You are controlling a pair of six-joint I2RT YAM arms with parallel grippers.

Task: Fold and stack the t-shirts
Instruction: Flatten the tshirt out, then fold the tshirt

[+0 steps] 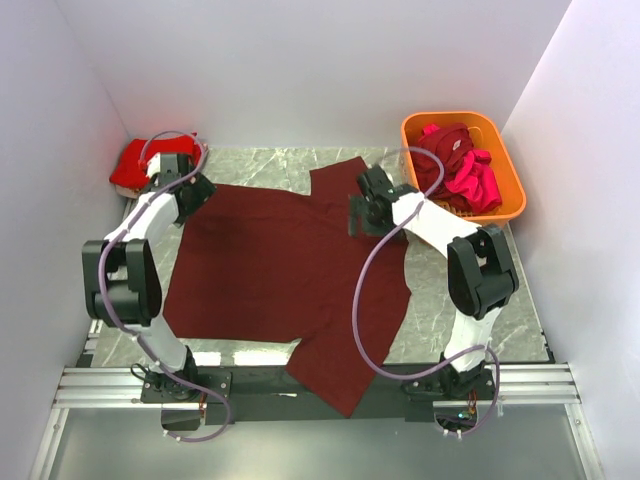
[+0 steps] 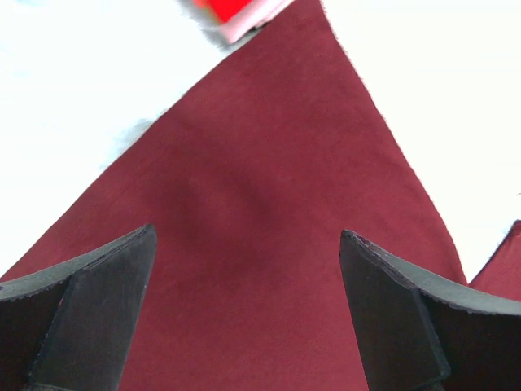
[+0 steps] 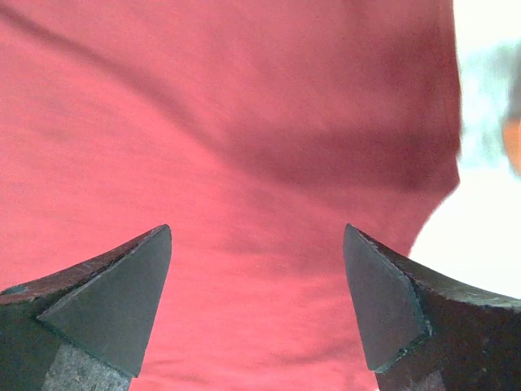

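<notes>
Arms extended far: my left claw (image 2: 248, 236) and right claw (image 3: 256, 232), both open-jawed, over the maroon t-shirt (image 1: 270, 260). Far-left corner: red t-shirt (image 1: 128, 168); far-right: orange basket (image 1: 450, 117).

A spread t-shirt (image 1: 270, 265) lies on the table (image 1: 430, 320), a second t-shirt (image 1: 130, 166) far left, other t-shirts (image 1: 460, 165) in the basket (image 1: 416, 126) far right.

At ten o'clock the left arm (image 1: 150, 215) hides part of the bright red t-shirt (image 1: 125, 172); its fold cannot be told.
</notes>
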